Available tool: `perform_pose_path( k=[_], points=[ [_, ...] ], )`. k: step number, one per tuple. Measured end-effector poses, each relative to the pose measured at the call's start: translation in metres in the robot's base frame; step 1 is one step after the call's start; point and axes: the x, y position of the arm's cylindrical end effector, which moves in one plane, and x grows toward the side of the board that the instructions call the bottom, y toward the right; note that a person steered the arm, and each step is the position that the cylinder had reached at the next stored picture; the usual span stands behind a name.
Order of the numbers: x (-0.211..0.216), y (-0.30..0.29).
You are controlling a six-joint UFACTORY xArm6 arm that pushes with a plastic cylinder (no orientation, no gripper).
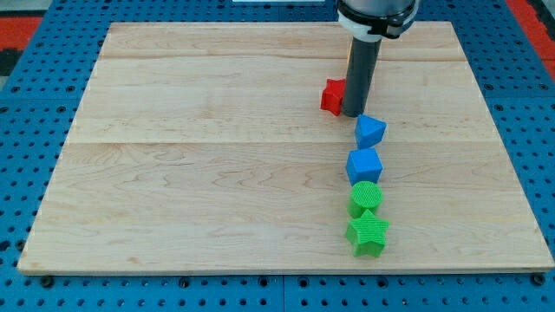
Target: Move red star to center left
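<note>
The red star (332,95) lies on the wooden board (191,173) right of centre, in the upper part of the view. My tip (353,114) stands right against the star's right side and hides part of it. A blue block (370,131) lies just below and right of the tip, close to it.
Below the blue block, a blue cube (364,165), a green cylinder (365,198) and a green star (368,232) form a column running down the view. The board is ringed by a blue perforated table (26,104).
</note>
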Motion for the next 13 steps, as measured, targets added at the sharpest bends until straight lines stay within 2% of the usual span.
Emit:
perform_pose_path(
  k=[1, 2, 3, 4, 5, 6, 7, 8, 9, 10, 12, 13],
  points=[
    [-0.016, -0.019],
    [-0.016, -0.101],
    [-0.01, -0.077],
    [-0.003, 0.003],
    [-0.052, 0.015],
    [-0.044, -0.05],
    [0.012, -0.136],
    [0.015, -0.16],
    [0.017, -0.086],
    [0.002, -0.045],
    [-0.008, -0.206],
    [-0.013, -0.136]
  ],
)
